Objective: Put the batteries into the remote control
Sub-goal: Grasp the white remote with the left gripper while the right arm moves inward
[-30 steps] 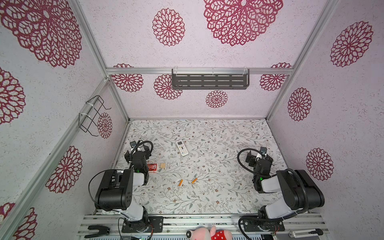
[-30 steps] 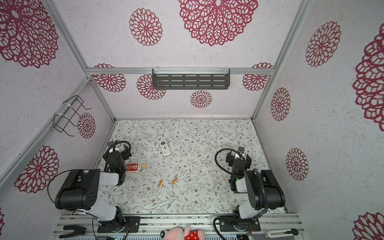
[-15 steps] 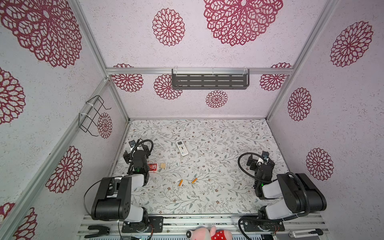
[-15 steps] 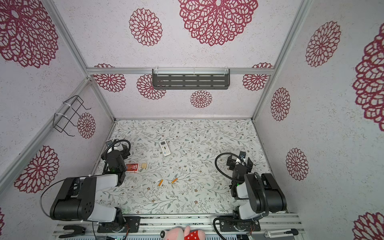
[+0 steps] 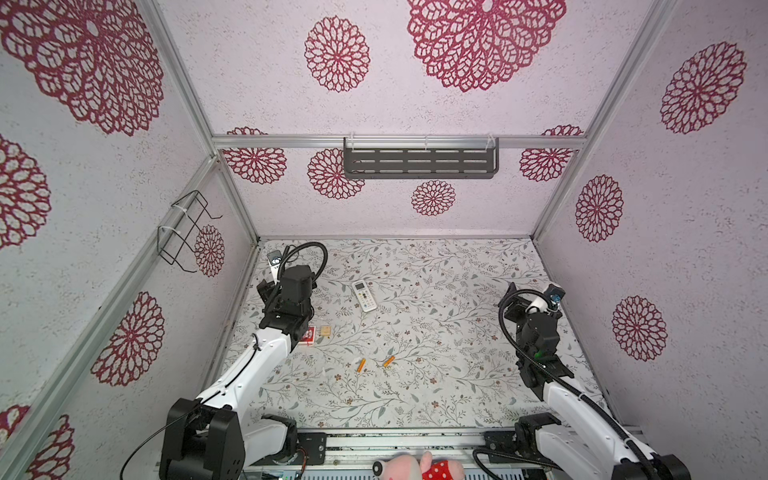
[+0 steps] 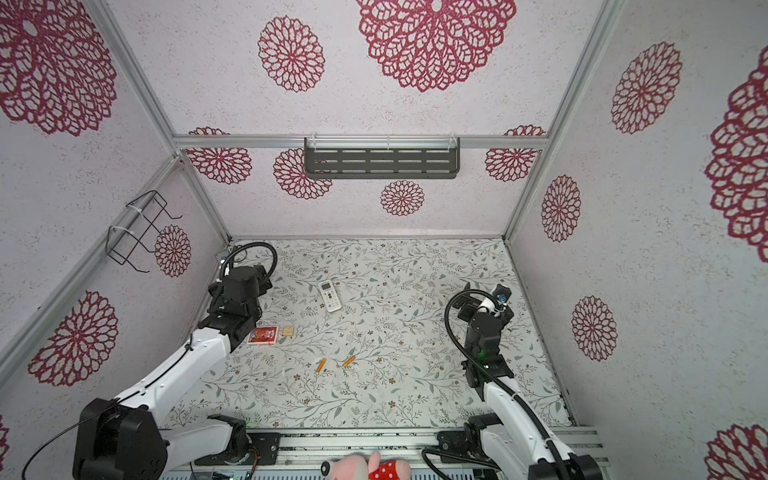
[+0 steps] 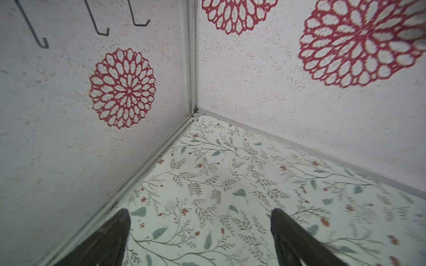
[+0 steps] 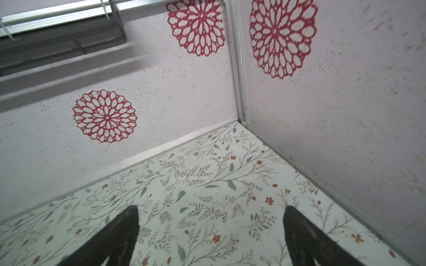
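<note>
The remote control (image 5: 364,296) is found face up on the flowered counter (image 5: 449,374), toward the back and left of centre. The 2 batteries (image 5: 360,364) are seen nearer the front, close together but not touching, well apart from the remote control. A red box (image 5: 306,335) and a wooden block (image 5: 325,331) lie by the left arm (image 5: 249,365). The left hand (image 7: 199,211) and right hand (image 8: 211,208) are both spread wide, with nothing held.

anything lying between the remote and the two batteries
Nothing: in both top views only bare floral table lies between the remote control and the batteries.
</note>
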